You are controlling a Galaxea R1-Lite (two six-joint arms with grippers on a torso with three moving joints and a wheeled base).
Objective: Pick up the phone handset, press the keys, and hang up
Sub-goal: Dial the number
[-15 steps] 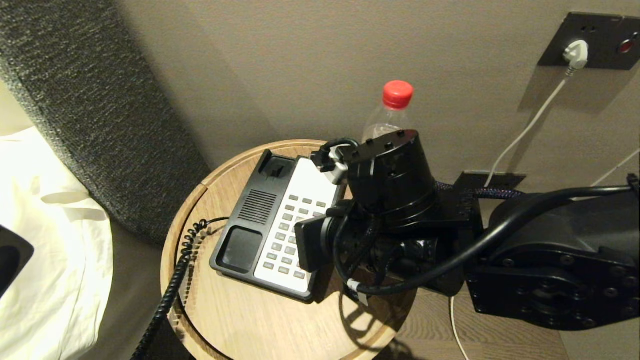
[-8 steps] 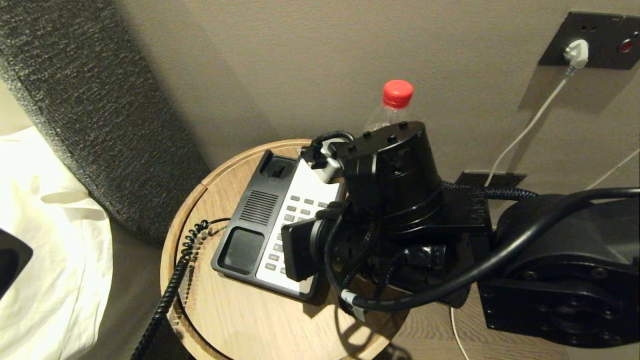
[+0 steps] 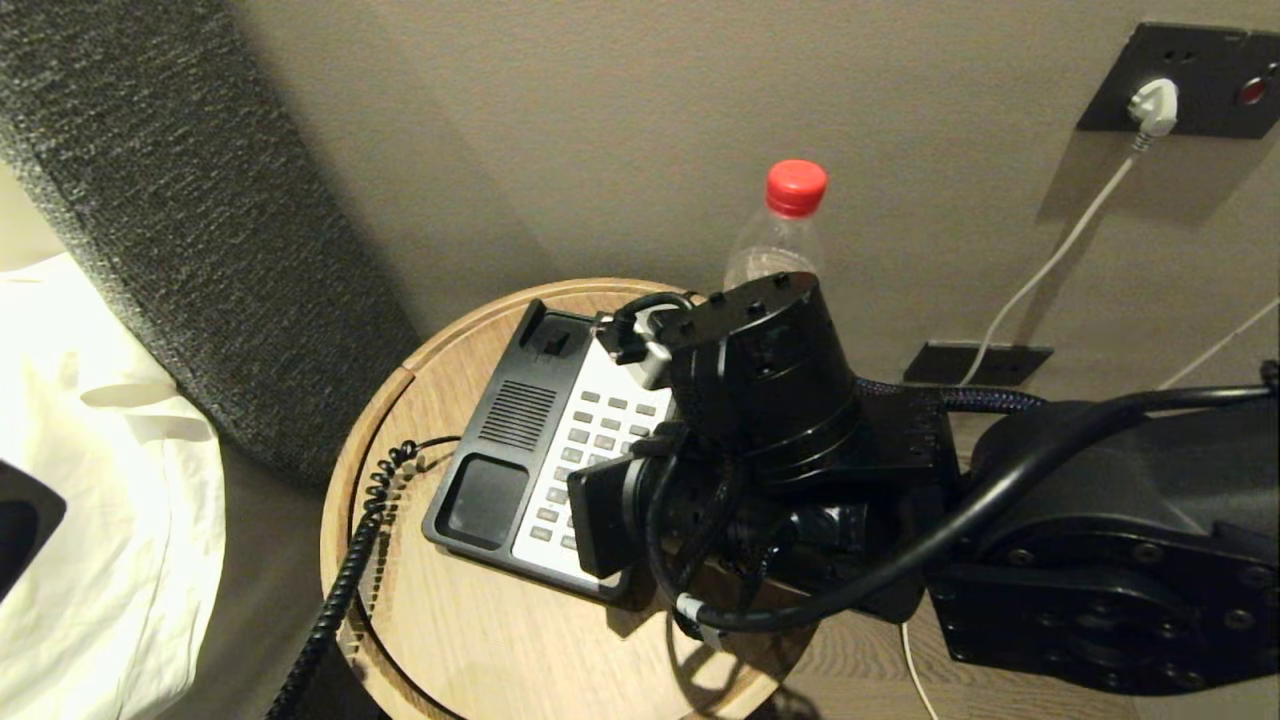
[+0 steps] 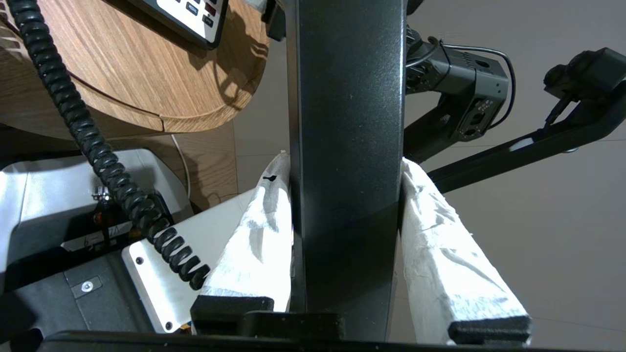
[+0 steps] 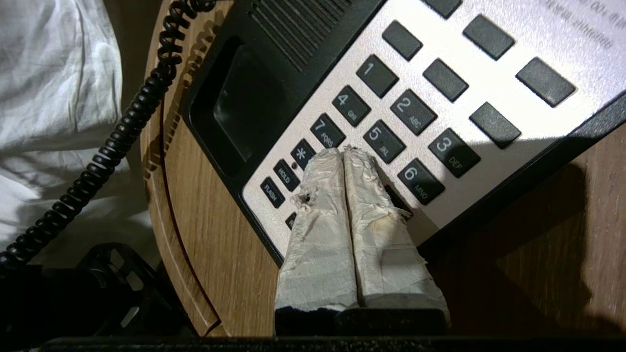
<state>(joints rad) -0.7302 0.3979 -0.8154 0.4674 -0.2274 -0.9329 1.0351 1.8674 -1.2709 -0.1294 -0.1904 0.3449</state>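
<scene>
The left gripper [image 4: 346, 195] is squeezing the phone handset [image 4: 347, 122] between its two white wrapped fingers [image 4: 259, 234]. The handset is off the phone and is sitting away from the round wooden table [image 3: 480, 640], out past its edge. It is not showing in the head view. The black curly cord [image 3: 350, 560] is hanging from the phone side, over the table's rim and down toward the left gripper.

The phone base [image 3: 500, 440] is lying on the table with its empty cradle facing up. Its grey key panel [image 5: 440, 98] is showing the number keys.

The right gripper [image 5: 348, 151] is reaching over the phone. Its two wrapped fingers [image 5: 323, 205] are pressed tight together, with nothing between them. The tips are sitting over the keys, just by the 7 key [image 5: 326, 131] and the 5 key [image 5: 384, 141]. The tips may be touching a key under them, but the fingers are hiding that spot, so it is hard to be sure.

In the head view the big black right arm [image 3: 1100, 560] is covering the right part of the phone.

A clear bottle with a red cap [image 3: 796, 187] is standing at the back of the table, behind the arm. A white plug [image 3: 1152, 105] is sitting in the dark wall socket [image 3: 1200, 70], and its cable is running down the wall. A white sheet [image 3: 90, 520] is lying to the left of the table.
</scene>
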